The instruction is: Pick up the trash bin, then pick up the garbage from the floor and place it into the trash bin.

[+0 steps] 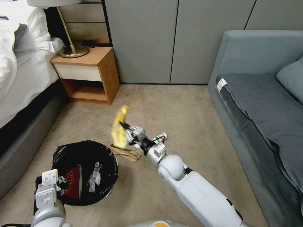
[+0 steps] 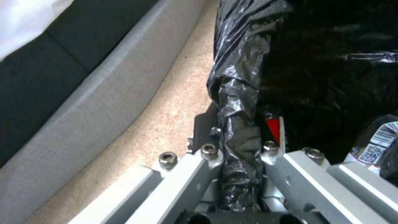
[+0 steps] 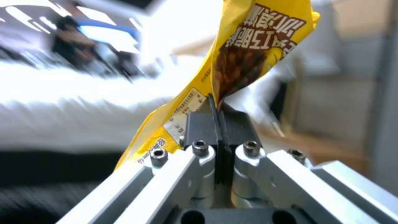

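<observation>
1. Head view: one trash bin (image 1: 84,172), lined with a black bag, sits low at the robot's left above the carpet; inside lie one red packet (image 1: 72,186) and white scraps.
2. One left gripper (image 2: 240,146), clamped on the bin's bag-covered rim at the left edge.
3. One right gripper (image 3: 218,119), raised over the carpet to the bin's right, pinched tight on one yellow snack wrapper (image 1: 119,126).
4. On the floor: one crumpled brown paper bag (image 1: 126,153) just beside the bin; one small bottle (image 1: 160,137) partly behind the right arm.
5. Furniture: one nightstand (image 1: 86,74), one lamp (image 1: 71,47), one sofa (image 1: 262,104).
</observation>
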